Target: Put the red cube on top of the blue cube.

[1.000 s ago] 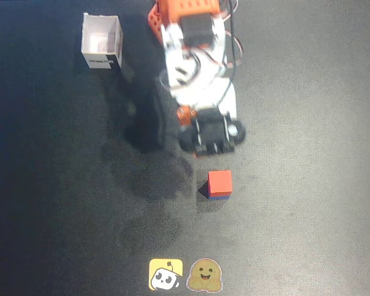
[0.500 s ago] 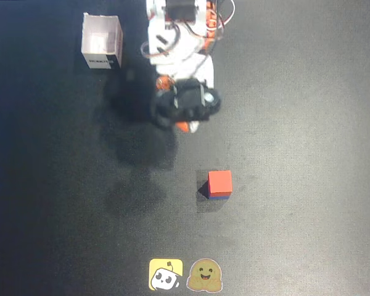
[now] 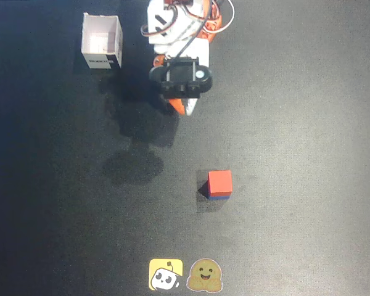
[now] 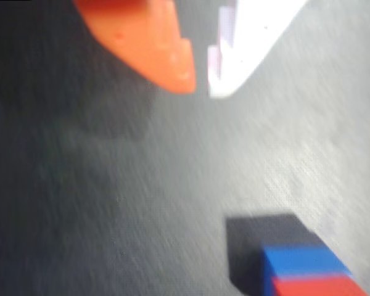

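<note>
The red cube (image 3: 220, 181) sits on top of the blue cube (image 3: 218, 197) in the lower middle of the overhead view; only a thin blue strip shows under it. In the wrist view the blue cube (image 4: 301, 259) and red cube (image 4: 320, 287) are stacked at the bottom right, blurred. My gripper (image 3: 184, 110) is pulled back near the arm's base, well apart from the stack. In the wrist view my gripper (image 4: 201, 86) is empty, its orange and white fingertips almost together.
A white open-topped box (image 3: 102, 41) stands at the upper left of the overhead view. Two stickers (image 3: 186, 275) lie at the bottom edge. The dark mat (image 3: 296, 123) lies flat around the stack.
</note>
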Motion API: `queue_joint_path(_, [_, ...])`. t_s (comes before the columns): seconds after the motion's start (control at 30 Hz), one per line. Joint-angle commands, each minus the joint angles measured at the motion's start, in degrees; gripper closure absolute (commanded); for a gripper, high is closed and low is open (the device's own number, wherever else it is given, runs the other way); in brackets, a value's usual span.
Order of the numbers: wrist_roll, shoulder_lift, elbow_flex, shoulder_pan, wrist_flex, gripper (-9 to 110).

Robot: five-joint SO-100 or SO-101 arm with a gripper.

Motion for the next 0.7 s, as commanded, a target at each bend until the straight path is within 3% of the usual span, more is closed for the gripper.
queue_joint_path(0.0, [0.2,0.6,-0.2,1.7,3.5,101])
queue_joint_path(0.13, [0.8,0.6,-0.2,2.0,8.1,101])
queue_joint_path(0.67, [-1.1,0.6,-0.2,2.0,8.2,101])
